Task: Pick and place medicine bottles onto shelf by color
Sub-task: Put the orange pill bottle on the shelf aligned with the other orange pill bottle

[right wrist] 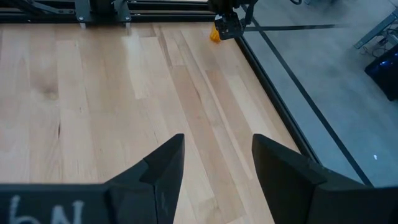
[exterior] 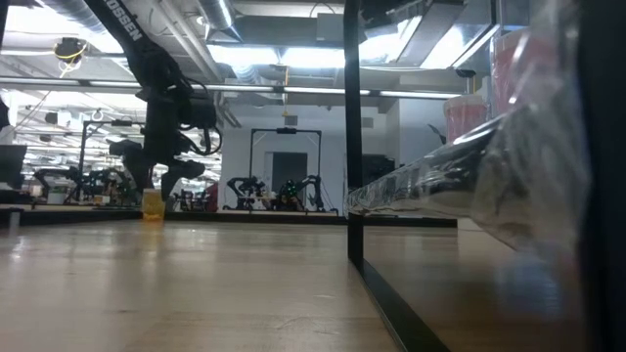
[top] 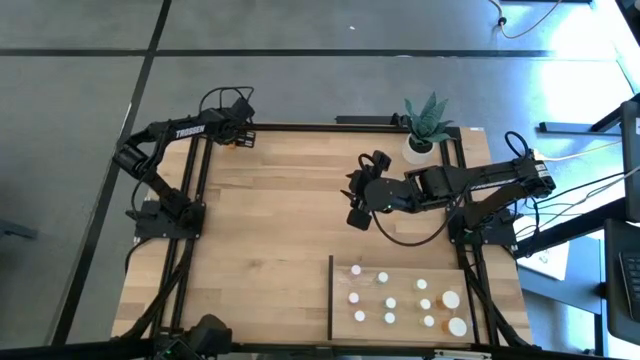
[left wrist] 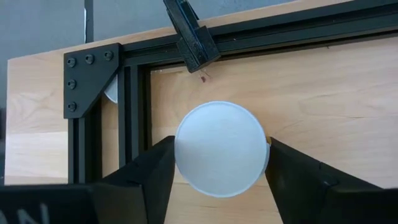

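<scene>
Standing upright at the table's far left corner, small orange white-capped medicine bottle [left wrist: 221, 149]; left gripper [left wrist: 219, 177] fingers flank its cap, contact unclear.

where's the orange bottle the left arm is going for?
Orange bottle: high view, far-left corner of the table by the black frame rail, between the fingers of the left tool.
</scene>
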Motion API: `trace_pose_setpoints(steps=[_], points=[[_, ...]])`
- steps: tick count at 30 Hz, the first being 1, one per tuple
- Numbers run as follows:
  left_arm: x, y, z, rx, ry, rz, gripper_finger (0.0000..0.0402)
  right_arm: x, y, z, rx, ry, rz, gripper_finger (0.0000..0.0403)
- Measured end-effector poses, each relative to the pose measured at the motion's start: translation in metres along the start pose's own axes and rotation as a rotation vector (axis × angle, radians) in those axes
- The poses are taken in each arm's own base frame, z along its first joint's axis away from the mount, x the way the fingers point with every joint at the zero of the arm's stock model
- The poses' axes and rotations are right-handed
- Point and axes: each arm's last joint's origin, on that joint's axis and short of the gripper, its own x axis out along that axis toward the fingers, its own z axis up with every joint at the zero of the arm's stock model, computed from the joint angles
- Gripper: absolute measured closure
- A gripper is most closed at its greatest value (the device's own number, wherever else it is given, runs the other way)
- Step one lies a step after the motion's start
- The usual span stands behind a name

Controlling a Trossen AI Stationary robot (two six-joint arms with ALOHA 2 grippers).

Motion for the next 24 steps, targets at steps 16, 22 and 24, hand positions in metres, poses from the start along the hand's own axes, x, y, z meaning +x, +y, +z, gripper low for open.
trace_pose_setpoints(steps=[16, 22, 24], points=[[-0.006, -0.011, -0.004, 0.163, 0.004, -0.069, 0.0186, 0.0, 0.0, 0.0, 0.0, 0.0, 0.0, 0.0212], [-0.013, -0.023, -0.011, 0.215, -0.009, -0.094, 0.0188, 0.0, 0.0, 0.0, 0.001, 0.0, 0.0, 0.0212], [-0.015, -0.028, -0.013, 0.238, -0.014, -0.104, 0.0187, 0.0, 0.0, 0.0, 0.001, 0.0, 0.0, 0.0212]])
